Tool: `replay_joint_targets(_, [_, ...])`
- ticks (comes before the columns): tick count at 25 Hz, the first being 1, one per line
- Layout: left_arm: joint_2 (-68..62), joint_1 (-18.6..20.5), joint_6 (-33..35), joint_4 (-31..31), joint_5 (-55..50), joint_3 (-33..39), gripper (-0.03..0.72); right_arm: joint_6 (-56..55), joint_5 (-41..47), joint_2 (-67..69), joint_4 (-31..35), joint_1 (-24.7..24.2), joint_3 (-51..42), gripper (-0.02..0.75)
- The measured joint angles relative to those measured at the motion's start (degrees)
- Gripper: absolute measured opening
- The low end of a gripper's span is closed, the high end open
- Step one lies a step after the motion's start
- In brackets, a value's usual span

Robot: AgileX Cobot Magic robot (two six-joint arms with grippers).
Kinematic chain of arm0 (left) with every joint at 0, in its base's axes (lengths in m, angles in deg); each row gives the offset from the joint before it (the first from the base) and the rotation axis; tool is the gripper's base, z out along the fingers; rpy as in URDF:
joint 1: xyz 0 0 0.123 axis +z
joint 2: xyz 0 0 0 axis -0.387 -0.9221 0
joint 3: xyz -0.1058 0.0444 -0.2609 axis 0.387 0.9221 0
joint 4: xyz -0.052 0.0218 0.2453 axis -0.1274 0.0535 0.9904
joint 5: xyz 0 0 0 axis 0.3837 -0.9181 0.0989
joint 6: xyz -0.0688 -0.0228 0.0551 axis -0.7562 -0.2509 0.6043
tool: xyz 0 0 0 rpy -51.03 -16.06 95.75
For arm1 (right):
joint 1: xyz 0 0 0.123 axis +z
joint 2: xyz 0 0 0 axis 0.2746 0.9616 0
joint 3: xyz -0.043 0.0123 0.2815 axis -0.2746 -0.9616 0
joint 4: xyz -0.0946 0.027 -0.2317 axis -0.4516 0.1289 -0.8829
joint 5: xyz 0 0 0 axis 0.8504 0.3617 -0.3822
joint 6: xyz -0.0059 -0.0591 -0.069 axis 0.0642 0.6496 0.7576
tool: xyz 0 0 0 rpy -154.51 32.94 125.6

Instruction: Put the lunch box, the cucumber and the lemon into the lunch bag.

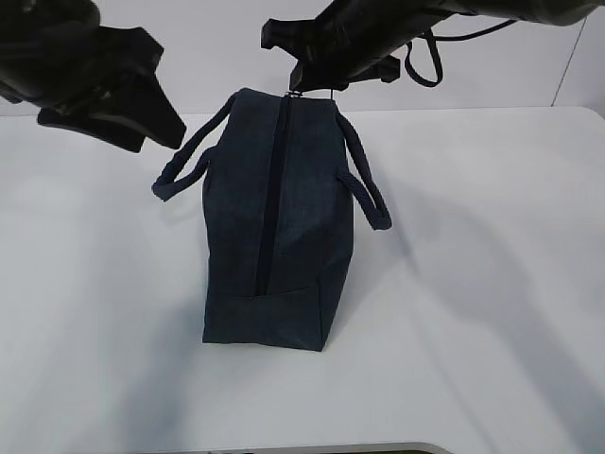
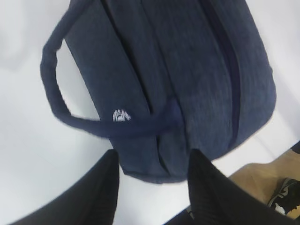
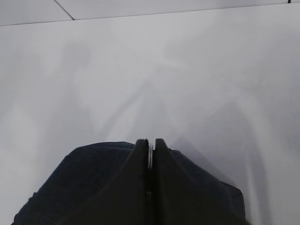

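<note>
STEP: closing, judged | lunch bag (image 1: 274, 227) upright mid-table (image 1: 492, 284), zipper (image 1: 274, 189) shut, food unseen | right gripper (image 3: 151, 152) pinches ring pull (image 3: 150, 157) | left gripper (image 2: 152, 183) spread, holds nothing | NEXT: grip bag with left gripper, keep hold of pull

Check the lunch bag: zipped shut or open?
Shut. The lunch bag shows one unbroken dark zipper line along its top, with no silver lining visible.

Both arms are matte black. The left gripper (image 2: 152, 187) has two broad, tapering fingers (image 2: 98, 197) with finely ribbed inner faces. The right gripper (image 3: 150, 154) shows smooth, rounded black fingers. A black cable (image 1: 425, 57) loops beside the right arm (image 1: 397, 28).
</note>
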Motion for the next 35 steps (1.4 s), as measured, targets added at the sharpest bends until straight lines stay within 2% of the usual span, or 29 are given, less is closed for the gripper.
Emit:
replay_joint_targets(5, [-6.7,0.0,-0.1,0.0,-0.8,-7.1,0.328,0.0,2.1,0.0,0.1,0.0,0.9,0.006])
replay_joint_targets(11, [-13.3,0.1,0.1,-1.6,-0.9,-11.9,0.305,0.0,3.2,0.0,0.1,0.0,4.0,0.006])
replay_joint_targets(22, [-16.5,0.1,1.8,-8.5,-0.9,-12.4,0.288,0.0,4.5,0.0,0.2,0.0,5.2,0.006])
replay_joint_targets(27, [-16.6,0.1,2.2,-9.0,-0.9,-12.4,0.286,0.0,4.6,0.0,0.2,-0.1,5.2,0.006])
replay_joint_targets(30, [-17.0,0.1,2.8,-8.0,-0.4,-12.4,0.221,0.0,4.7,0.0,0.2,-0.1,5.2,0.006])
replay_joint_targets(33, [-17.0,0.1,3.9,-7.2,0.0,-12.4,0.075,0.0,4.8,0.0,0.3,-0.1,5.2,0.006])
replay_joint_targets(35, [-17.0,0.1,4.9,-6.9,-0.1,-12.4,0.022,0.0,4.8,0.0,0.5,-0.1,5.2,0.006])
